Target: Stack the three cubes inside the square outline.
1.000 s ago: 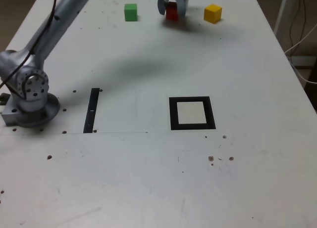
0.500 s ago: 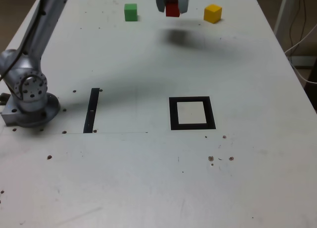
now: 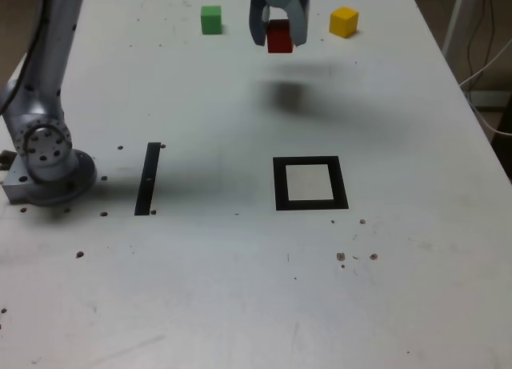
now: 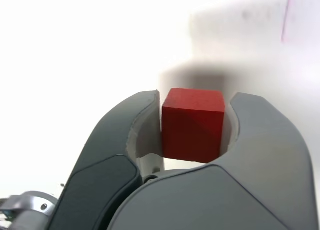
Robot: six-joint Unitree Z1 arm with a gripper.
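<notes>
My gripper [image 3: 278, 38] is shut on the red cube [image 3: 279, 36] and holds it in the air above the far part of the table; its shadow falls on the table below. The wrist view shows the red cube [image 4: 192, 123] clamped between the two grey fingers [image 4: 127, 135], with my gripper [image 4: 194, 127] around it. On the table at the far edge rest the green cube [image 3: 211, 19], toward the exterior view's left, and the yellow cube [image 3: 344, 22], toward its right. The square outline [image 3: 310, 183], black with a pale centre, lies nearer the camera with nothing in it.
A narrow black strip [image 3: 147, 178] lies to the left of the outline in the exterior view. The arm's grey base [image 3: 48, 165] stands at the table's left edge. Cables hang beyond the table's right edge [image 3: 488, 89].
The gripper has lifted the red cube off the table at the far edge and carried it upward and a little toward the camera. Its shadow has moved nearer. The green and yellow cubes stayed put.
</notes>
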